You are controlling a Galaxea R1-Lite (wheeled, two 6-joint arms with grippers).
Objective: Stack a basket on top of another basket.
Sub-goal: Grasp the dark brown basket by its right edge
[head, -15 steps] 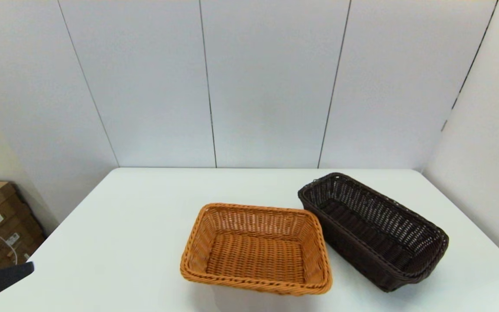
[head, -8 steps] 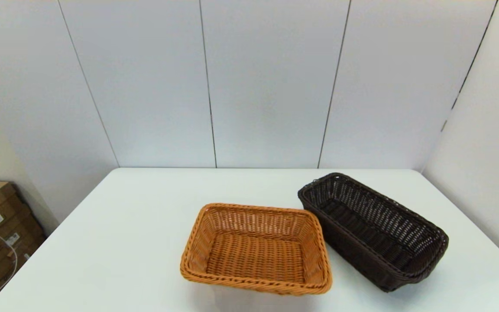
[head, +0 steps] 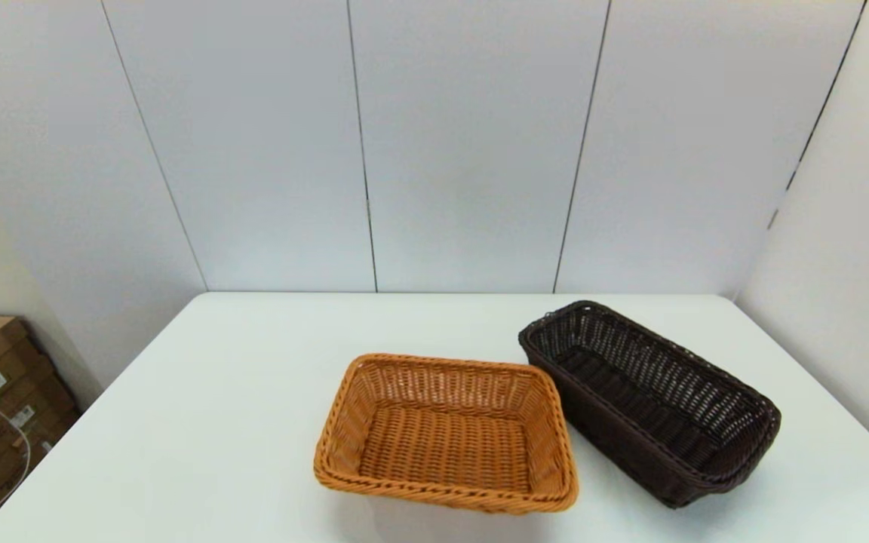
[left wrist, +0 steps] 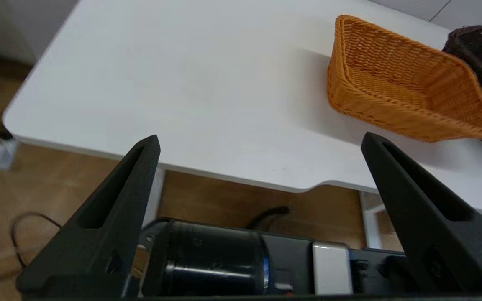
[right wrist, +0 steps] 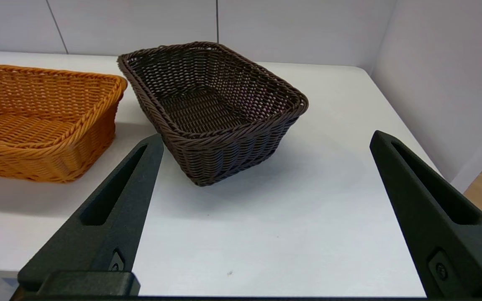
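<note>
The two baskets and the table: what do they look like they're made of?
Dark brown basket: woven wicker or plastic rattan, I cannot tell which; round strands, open-weave sides, braided rim, slight sheen.
Orange basket: same kind of weave in orange-tan, tighter on the floor, braided rim.
Table: smooth white top, likely laminate or painted board; matte, with soft shadows.

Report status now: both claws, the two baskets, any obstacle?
Left claw open, off the table's near edge. Right claw open, short of the dark brown basket. Orange basket beside it, unstacked. Nothing between them.
</note>
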